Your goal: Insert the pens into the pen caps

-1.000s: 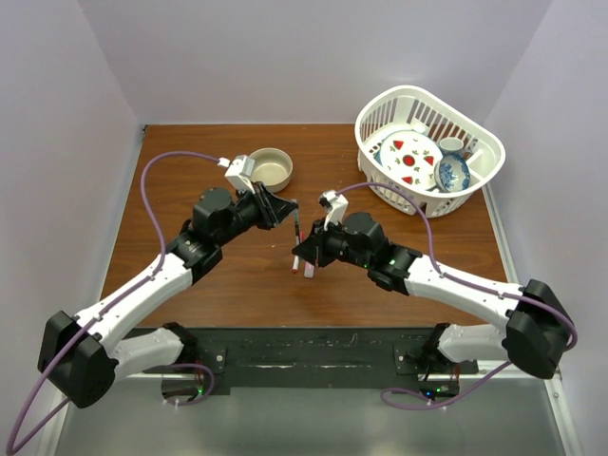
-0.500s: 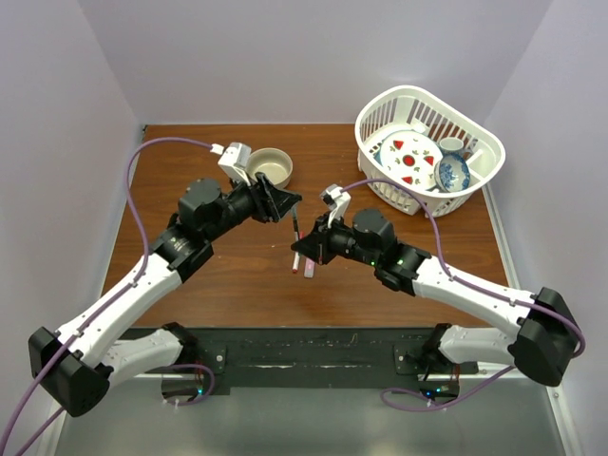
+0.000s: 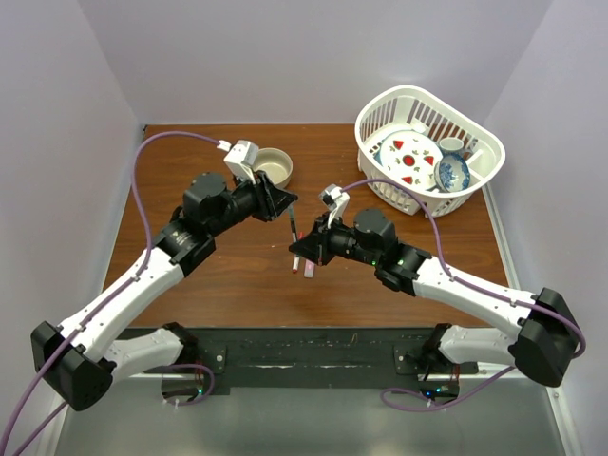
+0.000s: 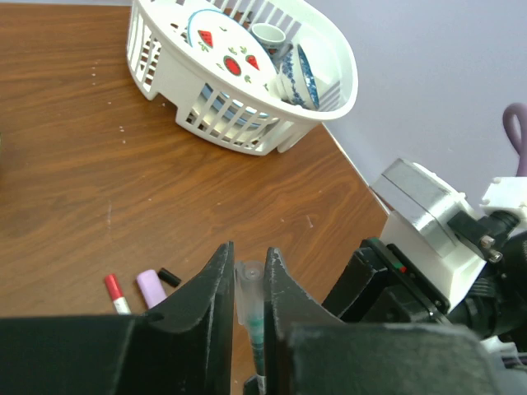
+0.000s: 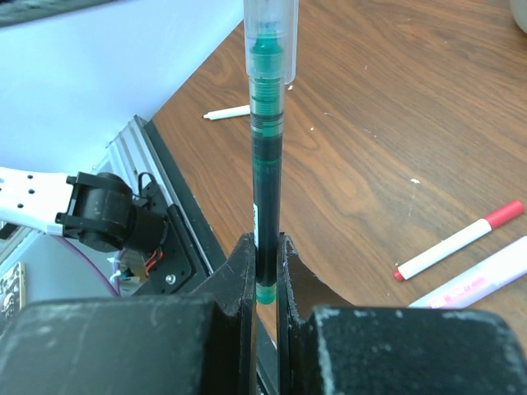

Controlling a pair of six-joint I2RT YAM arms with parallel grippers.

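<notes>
Green-ink pen (image 5: 265, 181) is gripped at its lower end by the clenched right gripper (image 5: 263, 243), raised over the bench (image 3: 228, 275). Its tip sits inside the clear cap (image 4: 249, 292), which the left gripper (image 4: 248, 263) pinches. Red-capped pen (image 5: 457, 243) and pink marker (image 5: 482, 276) lie on the bench.

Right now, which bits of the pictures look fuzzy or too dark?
Left wrist view: the claw fingers around the clear cap are nearly black and soft, while the white basket is sharp. Right wrist view: the green pen is crisp. Top view: light is even, with only faint shadows on the table.
</notes>
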